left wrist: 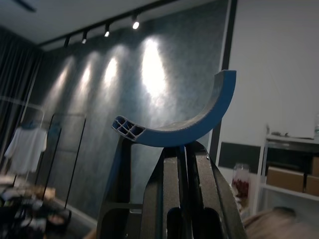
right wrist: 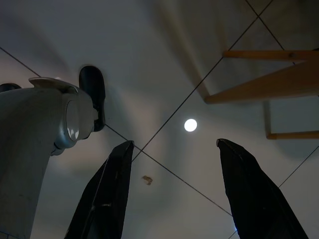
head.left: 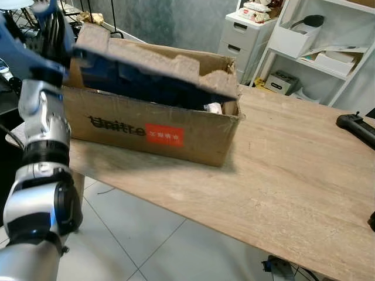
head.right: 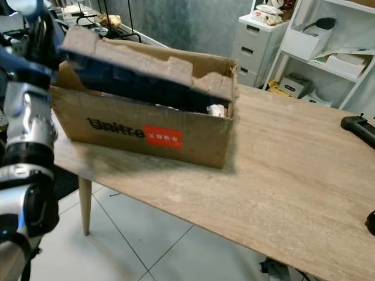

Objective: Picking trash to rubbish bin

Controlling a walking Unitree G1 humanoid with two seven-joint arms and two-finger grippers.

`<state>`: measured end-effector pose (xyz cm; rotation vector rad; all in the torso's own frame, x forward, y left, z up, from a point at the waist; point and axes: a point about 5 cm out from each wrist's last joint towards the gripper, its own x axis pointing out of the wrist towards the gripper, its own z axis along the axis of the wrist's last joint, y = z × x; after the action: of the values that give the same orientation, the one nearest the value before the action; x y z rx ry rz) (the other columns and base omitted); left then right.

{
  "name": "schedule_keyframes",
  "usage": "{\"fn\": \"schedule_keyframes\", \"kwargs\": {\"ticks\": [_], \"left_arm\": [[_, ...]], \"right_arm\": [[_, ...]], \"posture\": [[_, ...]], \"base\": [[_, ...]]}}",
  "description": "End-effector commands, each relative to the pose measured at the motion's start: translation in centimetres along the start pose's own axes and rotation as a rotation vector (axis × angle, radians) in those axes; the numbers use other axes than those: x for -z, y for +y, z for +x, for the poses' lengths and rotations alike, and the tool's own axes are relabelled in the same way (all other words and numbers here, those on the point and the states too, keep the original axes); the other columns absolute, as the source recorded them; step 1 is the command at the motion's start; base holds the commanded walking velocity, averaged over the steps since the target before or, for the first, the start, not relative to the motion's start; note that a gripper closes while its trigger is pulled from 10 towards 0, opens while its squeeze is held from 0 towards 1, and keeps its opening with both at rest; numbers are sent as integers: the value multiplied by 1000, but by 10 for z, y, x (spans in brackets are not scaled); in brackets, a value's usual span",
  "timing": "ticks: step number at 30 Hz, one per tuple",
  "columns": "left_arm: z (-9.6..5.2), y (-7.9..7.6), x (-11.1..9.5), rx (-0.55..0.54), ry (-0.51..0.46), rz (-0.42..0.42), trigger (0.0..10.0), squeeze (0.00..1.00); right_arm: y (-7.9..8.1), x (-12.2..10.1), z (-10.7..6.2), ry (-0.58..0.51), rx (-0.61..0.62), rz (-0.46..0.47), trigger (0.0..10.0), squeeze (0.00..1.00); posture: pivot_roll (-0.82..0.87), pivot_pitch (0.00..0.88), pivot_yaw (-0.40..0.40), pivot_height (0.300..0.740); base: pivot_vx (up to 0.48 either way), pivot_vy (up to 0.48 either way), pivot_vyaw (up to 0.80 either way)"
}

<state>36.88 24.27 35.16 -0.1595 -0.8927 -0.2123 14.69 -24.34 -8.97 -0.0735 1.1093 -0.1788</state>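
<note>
The step in hand looks like the carry: the left hand (left wrist: 184,164), raised high at the robot's left, has its two black fingers pressed close together on a curved strip of blue ribbed plastic (left wrist: 192,122), and this trash piece is up in the air beside the near-left corner of the open brown cardboard box (head.left: 193,140) that serves as the rubbish bin; in the head views the hand and the blue piece are blurred, so the exact point of contact with the box cannot be told there. The next move, as I judge it, calls for bringing the strip over the open top, clear of the torn flap, and only then letting the fingers part; released too early, it could slide down the outside wall to the pale tiled floor (head.left: 146,234).

The strip is a rigid arc with a hollow, celled cross-section at its cut end; smooth and matt; likely light and stiff. The box is corrugated card, rough and ragged along its top edge, with black lettering and a red label on its front; inside it something white (head.left: 213,108) lies against dark contents. It stands on a light wood-grain worktop (head.left: 293,170), flat and matt.

The right hand (right wrist: 174,189) hangs idle with its fingers spread wide, holding nothing, above the floor.
</note>
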Motion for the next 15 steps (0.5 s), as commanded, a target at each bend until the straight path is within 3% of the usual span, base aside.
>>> {"fn": "schedule_keyframes", "kwargs": {"ticks": [1,3,4,8,9,15], "left_arm": [[5,-3,-6,35,-13,36,10000,0],[9,-21,-3,176,23,51,10000,0],[9,-21,-3,176,23,51,10000,0],[-2,-53,20,401,155,139,10000,0],[-2,-53,20,401,155,139,10000,0],[-12,-57,37,467,268,321,10000,0]], "right_arm": [[-1,3,0,7,2,7,10000,0],[-1,4,0,8,1,9,10000,0],[-1,4,0,8,1,9,10000,0],[-2,3,0,8,3,7,10000,0],[-2,3,0,8,3,7,10000,0],[-2,2,0,5,2,3,10000,0]], "posture": [[6,78,-38,740],[3,77,-38,740],[3,77,-38,740],[3,73,-39,740],[3,73,-39,740],[-1,69,-41,740]], "base": [[0,0,0],[0,0,0],[0,0,0],[0,0,0],[0,0,0],[0,0,0]]}}
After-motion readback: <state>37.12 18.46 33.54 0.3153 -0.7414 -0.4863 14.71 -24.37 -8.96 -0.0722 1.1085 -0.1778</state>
